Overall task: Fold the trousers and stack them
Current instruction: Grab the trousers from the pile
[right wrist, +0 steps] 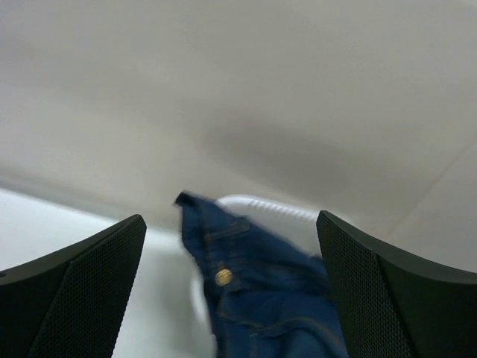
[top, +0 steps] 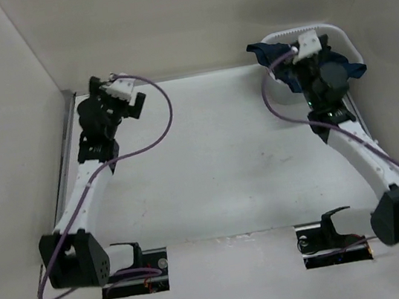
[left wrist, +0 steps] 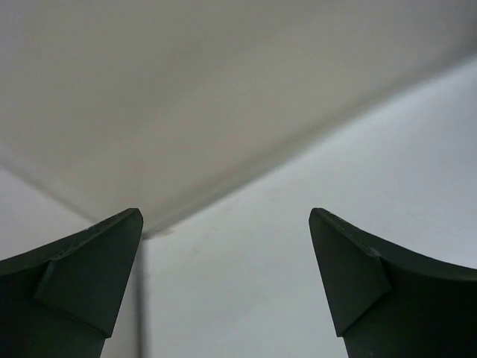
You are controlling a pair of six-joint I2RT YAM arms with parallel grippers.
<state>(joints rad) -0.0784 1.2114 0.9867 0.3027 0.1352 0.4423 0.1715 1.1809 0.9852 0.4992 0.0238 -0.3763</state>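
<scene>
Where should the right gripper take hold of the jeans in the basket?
Grip the jeans at the raised waistband edge by the brass button; it stands above the white basket rim. Come from above on the table side, where the open right gripper faces it.

- Overhead, the right arm (top: 322, 82) hides most of the trousers (top: 352, 66) from you.
- Your right wrist view blurs them and crops them below.
- The basket (top: 336, 30) shows only its rim.
</scene>
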